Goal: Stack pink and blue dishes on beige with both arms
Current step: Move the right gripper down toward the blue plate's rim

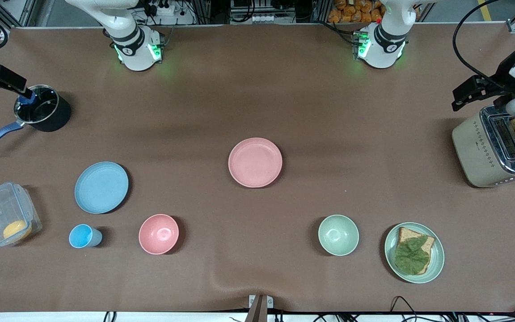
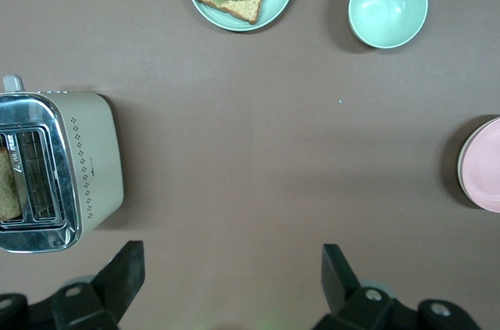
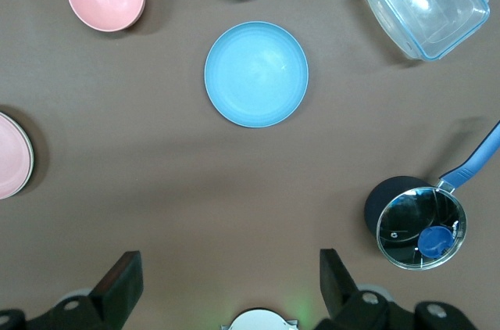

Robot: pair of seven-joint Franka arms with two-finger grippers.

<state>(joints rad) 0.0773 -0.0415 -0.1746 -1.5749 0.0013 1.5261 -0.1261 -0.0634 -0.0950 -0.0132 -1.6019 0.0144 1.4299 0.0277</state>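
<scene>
The pale pink plate [image 1: 255, 162] lies in the middle of the table. A thin cream rim [image 2: 462, 162] shows under its edge, so it seems to rest on the beige plate. The light blue plate [image 1: 101, 187] lies flat by itself toward the right arm's end, also in the right wrist view [image 3: 256, 73]. My left gripper [image 2: 232, 256] hangs high over the table beside the toaster, open and empty. My right gripper [image 3: 230, 263] hangs high near the pot, open and empty, apart from the blue plate.
A black pot [image 1: 43, 114] with a blue handle, a clear box [image 1: 7, 213], a blue cup [image 1: 84, 236] and a pink bowl [image 1: 158, 234] surround the blue plate. A green bowl [image 1: 338, 235], a green plate [image 1: 437, 261] with bread and a toaster [image 1: 476, 147] stand at the left arm's end.
</scene>
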